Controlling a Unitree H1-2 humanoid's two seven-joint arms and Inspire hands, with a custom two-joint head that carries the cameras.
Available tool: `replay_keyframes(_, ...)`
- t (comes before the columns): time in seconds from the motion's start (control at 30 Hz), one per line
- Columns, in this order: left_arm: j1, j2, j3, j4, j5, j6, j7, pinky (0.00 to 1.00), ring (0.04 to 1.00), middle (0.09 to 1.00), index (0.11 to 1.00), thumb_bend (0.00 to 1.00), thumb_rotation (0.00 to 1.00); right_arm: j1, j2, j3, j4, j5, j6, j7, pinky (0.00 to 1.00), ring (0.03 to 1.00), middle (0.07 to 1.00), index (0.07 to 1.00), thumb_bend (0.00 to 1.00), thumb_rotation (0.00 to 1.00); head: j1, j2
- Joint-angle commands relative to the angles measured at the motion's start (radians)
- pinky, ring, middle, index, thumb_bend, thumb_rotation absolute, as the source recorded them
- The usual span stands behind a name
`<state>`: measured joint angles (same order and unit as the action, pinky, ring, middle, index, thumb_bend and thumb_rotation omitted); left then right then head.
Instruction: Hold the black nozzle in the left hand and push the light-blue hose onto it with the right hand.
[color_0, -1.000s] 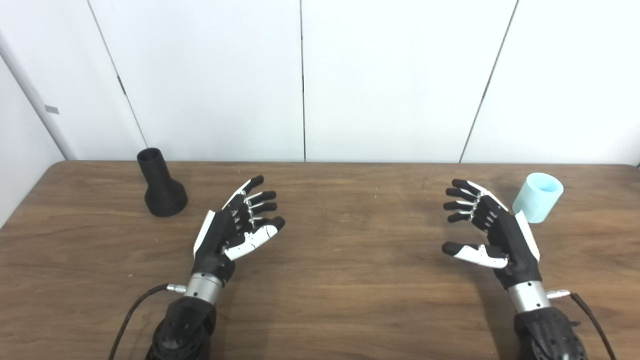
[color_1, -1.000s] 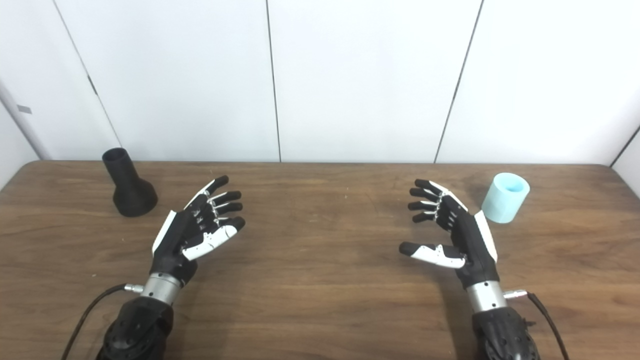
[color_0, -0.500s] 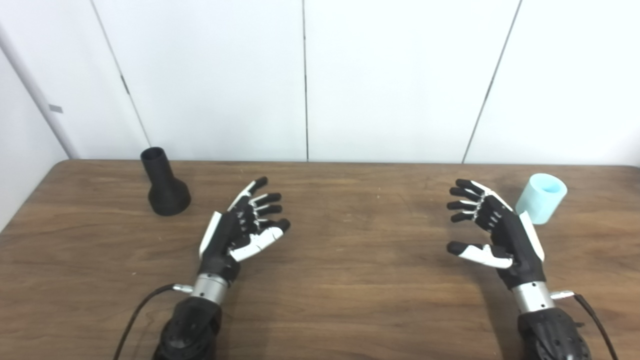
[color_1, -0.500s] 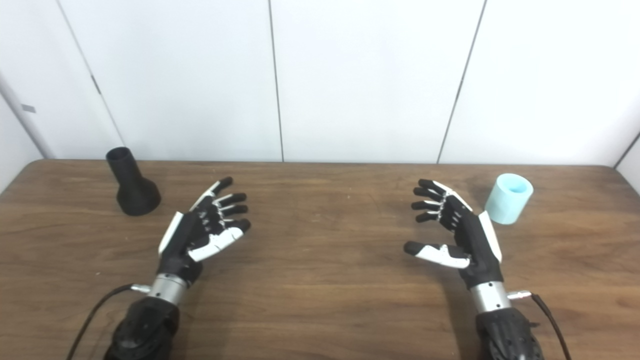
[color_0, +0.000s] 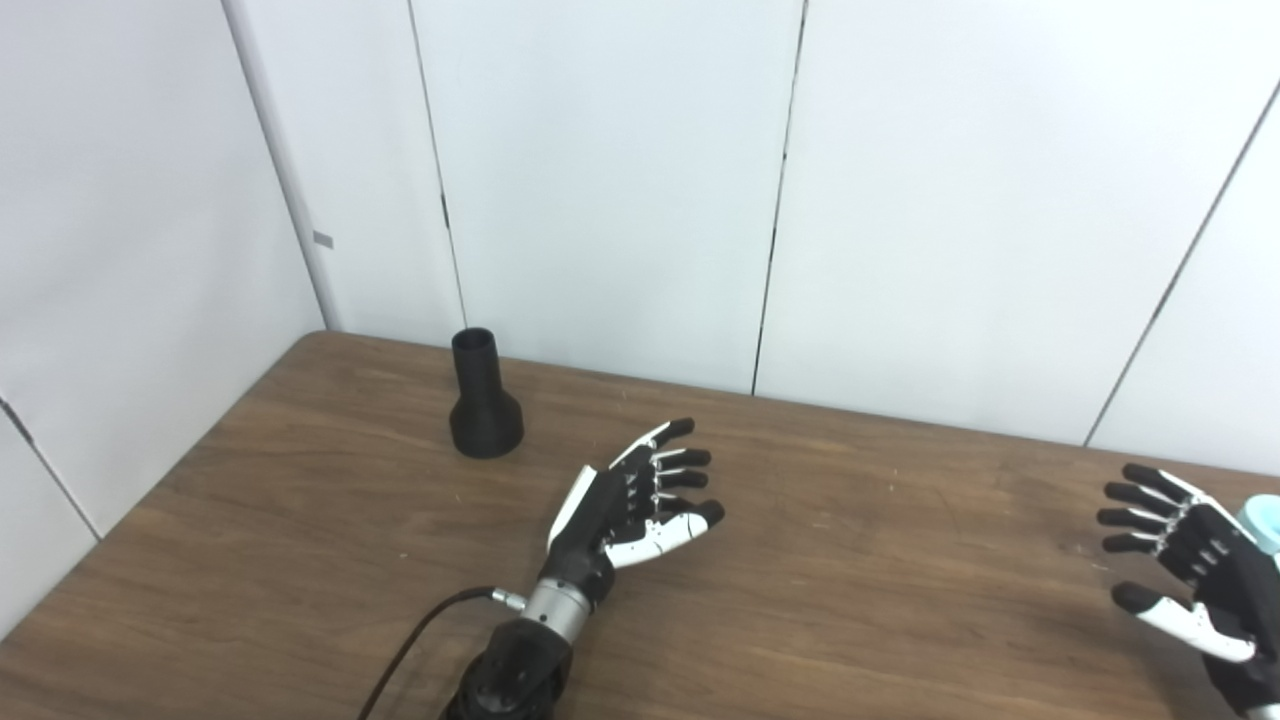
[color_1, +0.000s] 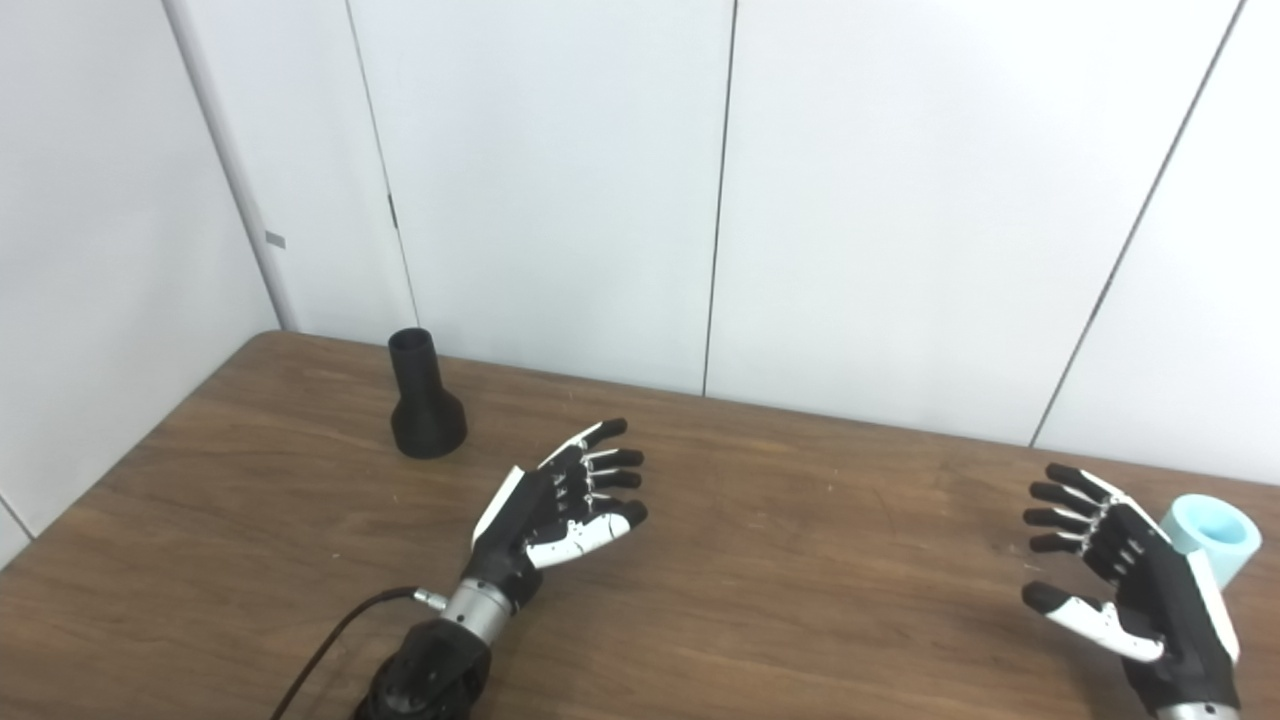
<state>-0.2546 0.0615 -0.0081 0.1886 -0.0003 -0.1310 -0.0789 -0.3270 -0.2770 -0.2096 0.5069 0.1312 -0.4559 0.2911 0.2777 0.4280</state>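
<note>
The black nozzle (color_1: 424, 400) stands upright on the wooden table (color_1: 800, 560), narrow neck up, near the back left corner. My left hand (color_1: 560, 505) hovers open to the right of it and nearer to me, palm turned inward, holding nothing. At the far right, a short light-blue hose piece (color_1: 1215, 535) stands on the table, partly hidden behind my right hand (color_1: 1125, 590). That hand is also open and empty, fingers spread, just left of the hose. In the left eye view the hose (color_0: 1262, 520) only peeks in at the frame edge.
White wall panels (color_1: 560, 180) rise right behind the table's back edge, and another wall (color_1: 90, 250) flanks the left edge. A black cable (color_1: 330, 650) trails from the left wrist across the near table.
The whole picture has swung left, so the camera moved. Both hands stay open and in much the same place relative to nozzle and hose.
</note>
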Motion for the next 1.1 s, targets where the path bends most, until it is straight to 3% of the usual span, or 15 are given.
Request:
replay_keyframes(0.0, -0.013, -0.006, -0.004, 0.003, 0.006, -0.041, 0.009, 0.60, 0.732, 0.761, 0.816, 0.60, 0.22, 0.139, 0.057, -0.003, 0.139, 0.016, -0.014, 0.011, 0.59, 0.675, 0.737, 0.769, 0.99, 0.41, 0.001, 0.003)
replay_keyframes(0.37, -0.017, 0.025, 0.021, -0.150, 0.017, 0.041, 0.018, 0.55, 0.680, 0.701, 0.768, 0.59, 0.22, 0.124, 0.057, -0.025, 0.160, 0.010, -0.014, 0.030, 0.59, 0.674, 0.736, 0.767, 0.99, 0.40, 0.010, -0.001)
replay_keyframes(0.47, -0.036, 0.059, 0.030, -0.214, 0.051, 0.080, 0.020, 0.52, 0.663, 0.684, 0.755, 0.58, 0.19, 0.117, 0.057, -0.031, 0.169, 0.009, -0.014, 0.035, 0.59, 0.674, 0.736, 0.767, 0.99, 0.40, 0.011, -0.002)
replay_keyframes(0.6, -0.092, 0.163, 0.043, -0.279, 0.117, 0.127, -0.002, 0.52, 0.662, 0.693, 0.744, 0.58, 0.17, 0.115, 0.059, -0.035, 0.164, 0.003, -0.014, 0.036, 0.59, 0.675, 0.738, 0.768, 0.99, 0.39, 0.014, -0.005)
replay_keyframes(0.77, -0.126, 0.244, 0.049, -0.312, 0.166, 0.157, -0.010, 0.54, 0.682, 0.720, 0.762, 0.61, 0.17, 0.107, 0.056, -0.036, 0.174, -0.005, -0.014, 0.032, 0.59, 0.676, 0.739, 0.769, 0.99, 0.40, 0.019, -0.008)
replay_keyframes(1.07, -0.156, 0.306, 0.091, -0.365, 0.183, 0.229, -0.007, 0.55, 0.701, 0.756, 0.795, 0.61, 0.15, 0.102, 0.054, -0.037, 0.179, -0.018, -0.013, 0.027, 0.58, 0.677, 0.739, 0.771, 0.99, 0.40, 0.022, -0.007)
